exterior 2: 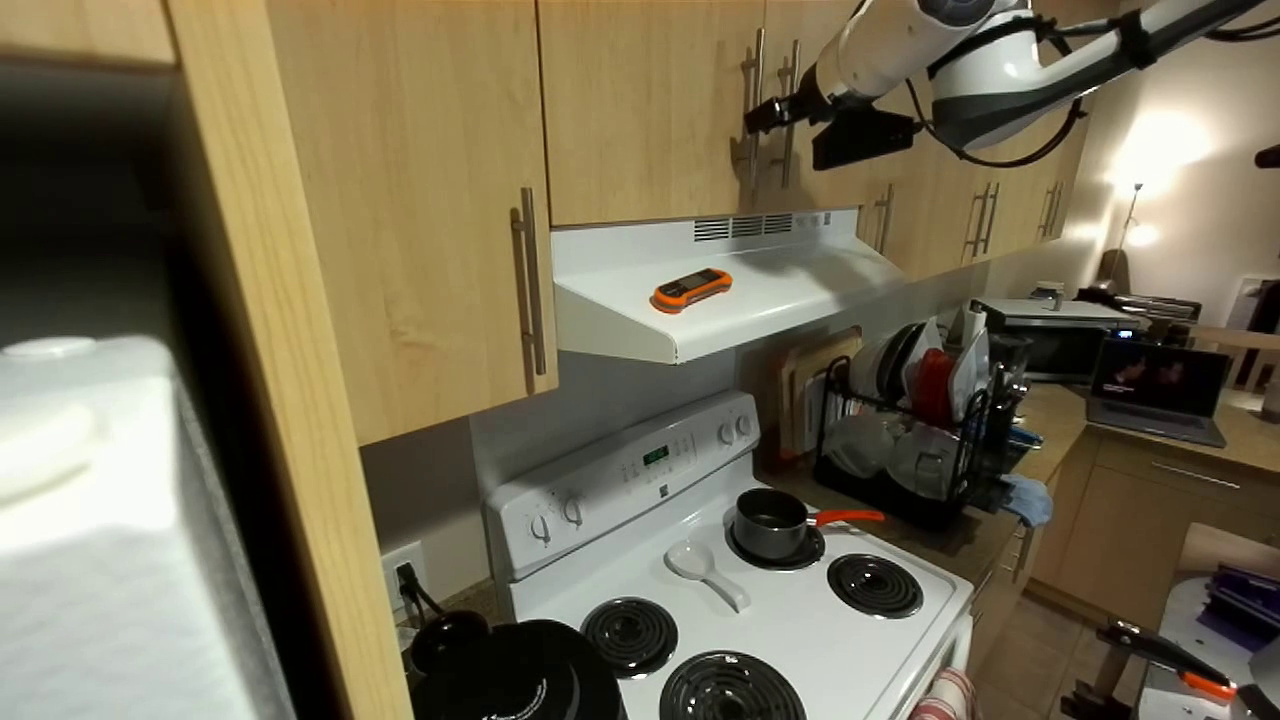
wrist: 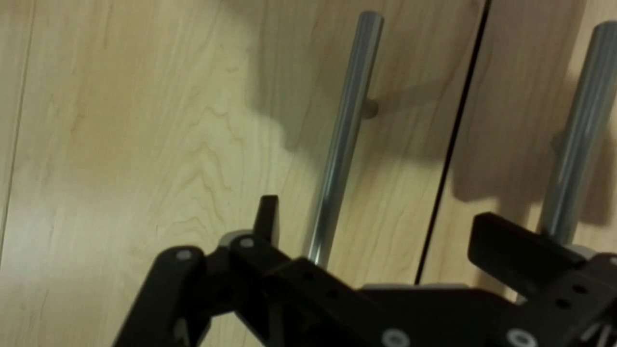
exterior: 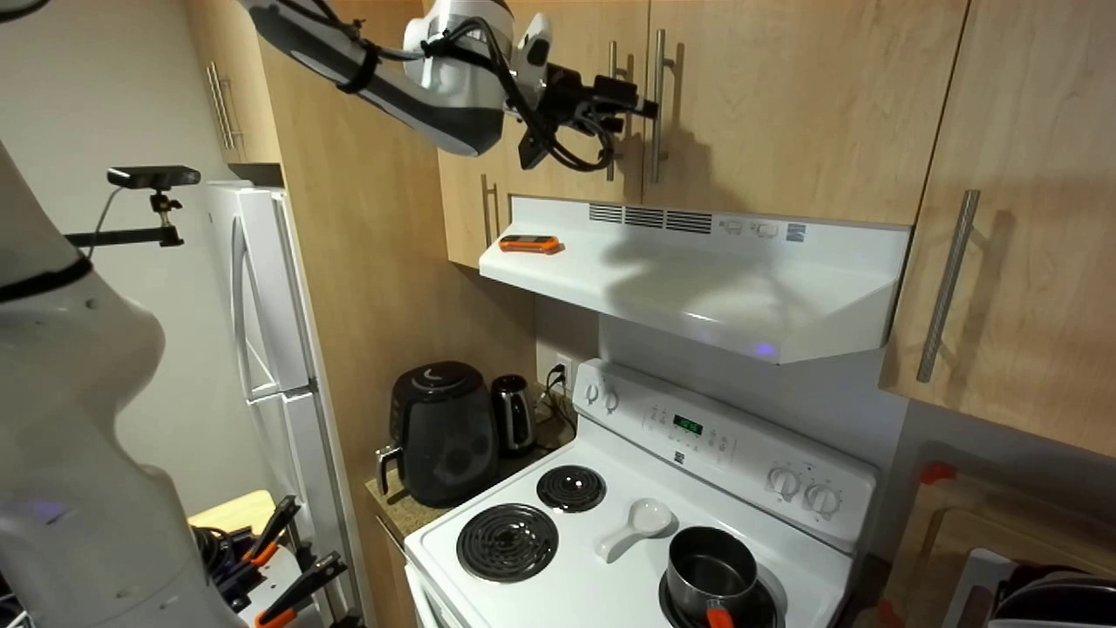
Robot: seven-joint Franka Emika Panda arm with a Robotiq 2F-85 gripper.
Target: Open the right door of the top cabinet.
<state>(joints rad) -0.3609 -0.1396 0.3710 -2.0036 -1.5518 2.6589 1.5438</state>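
Ideally, centre the wide-spread hand around the handle, upper middle of the wrist view, before pulling the right door.

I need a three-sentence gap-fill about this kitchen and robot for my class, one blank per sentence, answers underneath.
1. The metal handle on the right door runs ____, not horizontally.
2. In the wrist view, the end effector is not shut but ____.
3. The number of burners on the stove is ____.
Missing words: vertically; open; four.
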